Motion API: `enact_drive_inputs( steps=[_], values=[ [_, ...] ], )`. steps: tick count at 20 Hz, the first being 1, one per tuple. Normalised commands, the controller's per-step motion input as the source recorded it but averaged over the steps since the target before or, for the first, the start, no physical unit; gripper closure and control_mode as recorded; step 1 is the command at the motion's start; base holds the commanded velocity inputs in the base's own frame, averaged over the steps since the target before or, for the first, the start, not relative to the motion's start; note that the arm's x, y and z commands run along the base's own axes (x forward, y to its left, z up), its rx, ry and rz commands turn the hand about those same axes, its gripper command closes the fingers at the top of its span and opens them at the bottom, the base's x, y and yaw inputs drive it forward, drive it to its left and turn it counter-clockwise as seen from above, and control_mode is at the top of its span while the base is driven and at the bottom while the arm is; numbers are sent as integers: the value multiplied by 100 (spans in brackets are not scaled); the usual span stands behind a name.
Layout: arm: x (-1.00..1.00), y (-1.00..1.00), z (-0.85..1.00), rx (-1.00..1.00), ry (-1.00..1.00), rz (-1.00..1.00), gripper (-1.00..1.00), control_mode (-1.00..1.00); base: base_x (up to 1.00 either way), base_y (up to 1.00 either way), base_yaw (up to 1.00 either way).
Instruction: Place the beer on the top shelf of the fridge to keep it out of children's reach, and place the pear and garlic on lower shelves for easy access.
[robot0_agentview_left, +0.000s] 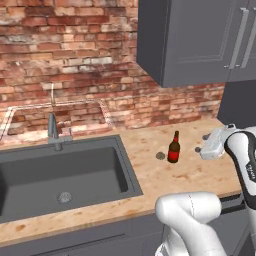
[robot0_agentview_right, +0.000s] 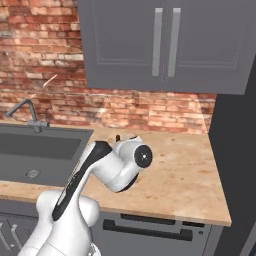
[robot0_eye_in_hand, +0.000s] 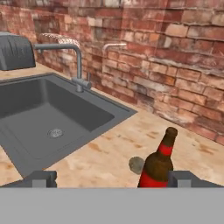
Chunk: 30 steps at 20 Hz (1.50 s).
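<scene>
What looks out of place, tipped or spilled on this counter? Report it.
Nothing stands out. The beer stands upright on the wooden counter, the garlic sits just beside it toward the sink, and no spill shows. The gripper has its jaws open.

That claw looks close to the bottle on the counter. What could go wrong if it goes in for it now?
The beer is tall and narrow and stands free on the counter, so a bump from the open claw might tip it.

The garlic sits right beside the bottle; the claw could nudge it, perhaps toward the sink.

In the hand view the bottle stands toward one finger, so closing now might knock it.
</scene>
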Motion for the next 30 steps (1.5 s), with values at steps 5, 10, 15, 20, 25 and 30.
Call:
enact_drive_inputs(
  steps=[5, 10, 15, 20, 25, 30],
  values=[
    [31, 0, 0, 8, -1, 10, -100, -100, 0, 0, 0],
    [34, 0, 0, 8, 0, 1, -100, -100, 0, 0, 0],
    [23, 0, -5, 8, 1, 0, -100, -100, 0, 0, 0],
    [16, 0, -22, 9, 0, 0, -100, -100, 0, 0, 0],
    [14, 0, -28, 9, 0, 0, -100, -100, 0, 0, 0],
    [10, 0, -20, 7, 0, 0, -100, -100, 0, 0, 0]
  ],
)
